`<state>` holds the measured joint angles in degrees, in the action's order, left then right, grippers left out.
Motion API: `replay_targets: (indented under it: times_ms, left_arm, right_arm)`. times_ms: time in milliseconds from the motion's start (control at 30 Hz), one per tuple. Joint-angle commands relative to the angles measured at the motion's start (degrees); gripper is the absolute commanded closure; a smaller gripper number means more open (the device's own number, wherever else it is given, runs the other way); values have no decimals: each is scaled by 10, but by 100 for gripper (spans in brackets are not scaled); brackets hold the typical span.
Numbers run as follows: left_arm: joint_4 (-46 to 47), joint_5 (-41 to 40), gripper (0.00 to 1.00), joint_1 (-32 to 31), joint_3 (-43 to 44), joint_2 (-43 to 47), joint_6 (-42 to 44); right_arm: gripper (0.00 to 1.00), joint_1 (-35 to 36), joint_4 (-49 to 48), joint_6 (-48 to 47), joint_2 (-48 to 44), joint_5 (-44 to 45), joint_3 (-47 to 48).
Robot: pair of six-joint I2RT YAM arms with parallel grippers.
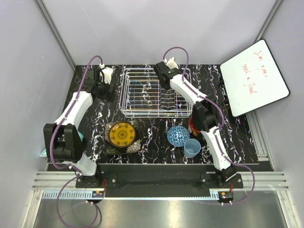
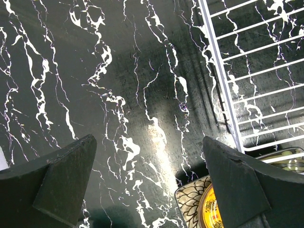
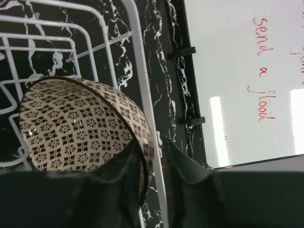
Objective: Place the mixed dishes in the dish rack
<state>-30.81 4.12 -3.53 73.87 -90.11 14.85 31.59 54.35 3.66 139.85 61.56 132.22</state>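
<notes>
Tilting brown-patterned bowl (image 3: pixel 80 123) into dish rack (image 3: pixel 138 71) so rack props it; my right gripper (image 3: pixel 151 145) straddles rim, grip unclear; left gripper (image 2: pixel 148 142) wide open, empty.

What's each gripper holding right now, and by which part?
Left gripper: open, holding nothing. Right gripper straddles the rim of the brown-patterned bowl in the dish rack, jaws slightly parted; whether it grips cannot be told.

Plenty of bare black marbled tabletop (image 2: pixel 118 95) left of the white wire dish rack (image 1: pixel 142 90); red-lettered white board (image 1: pixel 254 78) sits close on its right.
</notes>
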Motion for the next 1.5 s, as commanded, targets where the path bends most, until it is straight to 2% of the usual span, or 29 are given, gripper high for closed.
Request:
replay_targets:
  times_ms: [0, 67, 100, 233, 433, 500, 600, 633, 667, 767, 800, 900, 967, 1333, 1467]
  left_arm:
    - [8, -10, 1, 4, 1, 28, 9]
    - [8, -10, 1, 4, 3, 27, 10]
    - [9, -9, 1, 4, 4, 27, 10]
    - [10, -3, 1, 5, 8, 22, 5]
    - [11, 1, 1, 5, 13, 17, 4]
    - [11, 2, 1, 5, 15, 16, 4]
    - [12, 3, 1, 5, 21, 10, 2]
    - [12, 4, 1, 5, 23, 7, 2]
    - [14, 4, 1, 6, 23, 7, -3]
    - [14, 5, 1, 8, 29, 3, -2]
    - [14, 5, 1, 9, 30, 1, -1]
    - [14, 4, 1, 9, 33, -1, -2]
    - [15, 5, 1, 9, 34, -2, -6]
    - [17, 5, 1, 9, 28, 3, -6]
    - [19, 6, 1, 9, 26, -1, -7]
  right_arm:
    - [57, 4, 27, 33, -1, -34, 16]
    - [52, 4, 30, 37, -4, -33, 8]
    - [42, 5, 32, 37, -7, -33, 7]
    - [31, 10, 37, 46, -20, -34, 8]
    - [24, 29, 76, 83, -110, -86, 15]
    - [22, 45, 79, 82, -171, -103, -12]
    - [17, 68, 79, 95, -261, -151, -104]
    - [16, 73, 78, 108, -284, -169, -162]
    - [17, 80, 77, 110, -308, -191, -194]
    - [18, 108, 38, 92, -436, -329, -331]
    - [17, 113, 30, 86, -460, -409, -362]
    - [16, 123, -2, 75, -545, -511, -489]
    - [17, 124, -28, 81, -587, -533, -525]
    - [25, 130, -67, 79, -538, -585, -587]
    - [28, 133, -72, 76, -493, -614, -588]
